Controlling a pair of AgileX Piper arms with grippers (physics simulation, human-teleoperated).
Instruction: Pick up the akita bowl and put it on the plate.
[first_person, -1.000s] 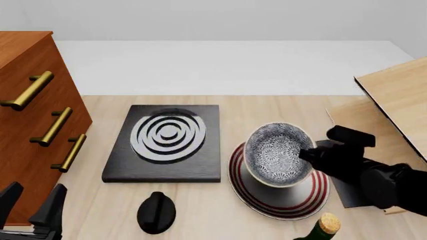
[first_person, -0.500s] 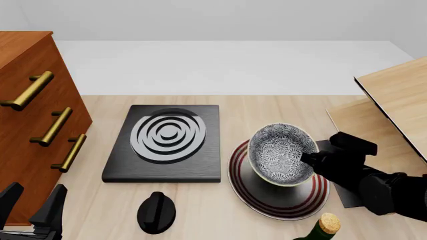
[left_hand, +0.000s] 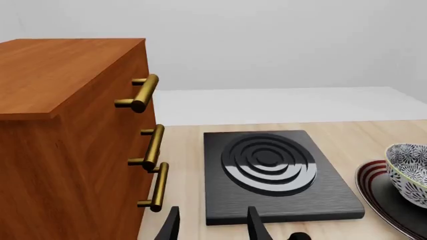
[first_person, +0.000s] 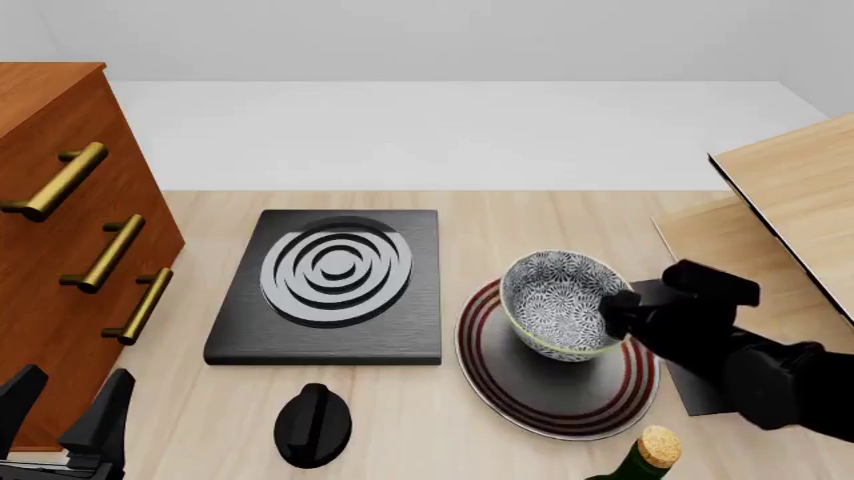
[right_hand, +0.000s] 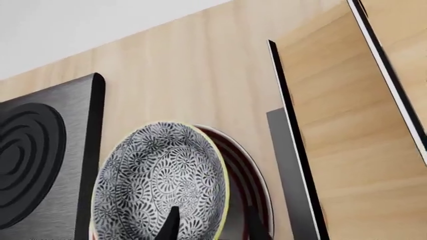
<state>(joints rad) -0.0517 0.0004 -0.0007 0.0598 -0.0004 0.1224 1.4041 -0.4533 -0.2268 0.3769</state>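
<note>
we see the right gripper (first_person: 622, 312) reaching in low from the plate's right side, its dark arm stretched across the table toward the akita bowl (first_person: 563, 303); its jaws are narrowed onto the bowl's right rim, one finger (right_hand: 168, 225) inside the bowl and the other outside the wall, so it has the bowl pinched by the edge. the bowl sits over the plate (first_person: 514, 378), on the plate's far part, and it is tipped a little, its mouth facing up and slightly toward the camera in the front view; whether its base touches the plate we cannot tell. being round, the bowl has no long axis to speak of. the plate's red rings show round the bowl except on its far side, most broadly on its near side. left of the plate lies the black slab (first_person: 328, 287) with grey rings, just beside the plate's rim, and nearer than the slab stands a black knob (first_person: 312, 423). the left gripper (first_person: 60, 408) hangs well to the left of the plate, close by the wooden drawer chest (first_person: 67, 260), its two fingers spread apart with nothing between them. a green bottle with a cork (first_person: 643, 456) rises just at the plate's near edge.
</note>
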